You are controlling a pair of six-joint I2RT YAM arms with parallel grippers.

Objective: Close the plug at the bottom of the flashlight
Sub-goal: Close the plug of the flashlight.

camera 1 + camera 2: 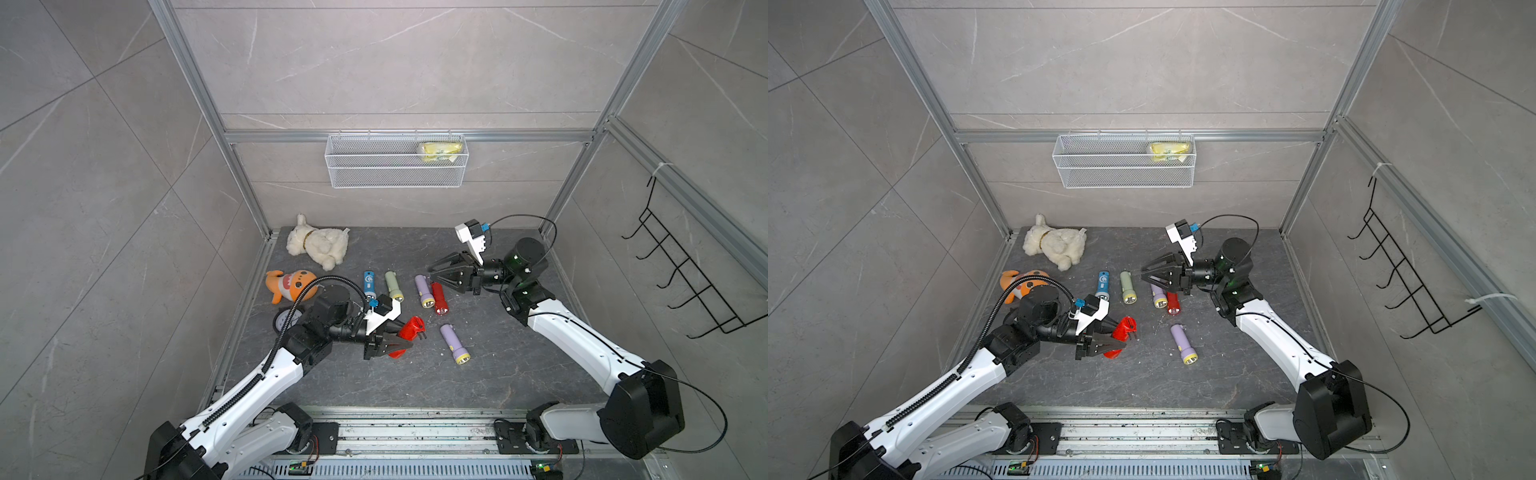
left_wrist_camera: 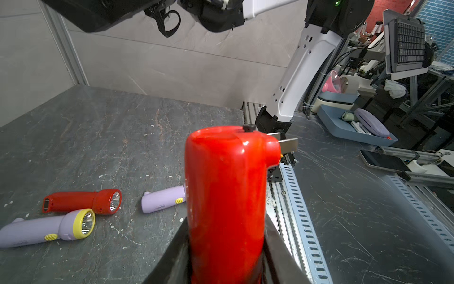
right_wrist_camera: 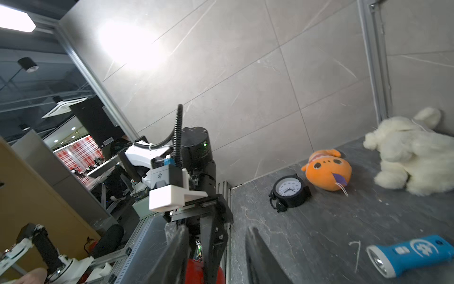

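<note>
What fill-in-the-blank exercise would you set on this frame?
1. The left gripper holds a flashlight whose colour is ____.
2. Its plug prongs stick ____ of the body.
3. The jaws of the right gripper stand ____.
4. The wire basket on the back wall holds a ____ packet.
Missing words: red; out; open; yellow.

Red flashlight point(image 2: 226, 196), metal plug prongs point(image 2: 288, 143) out
</note>
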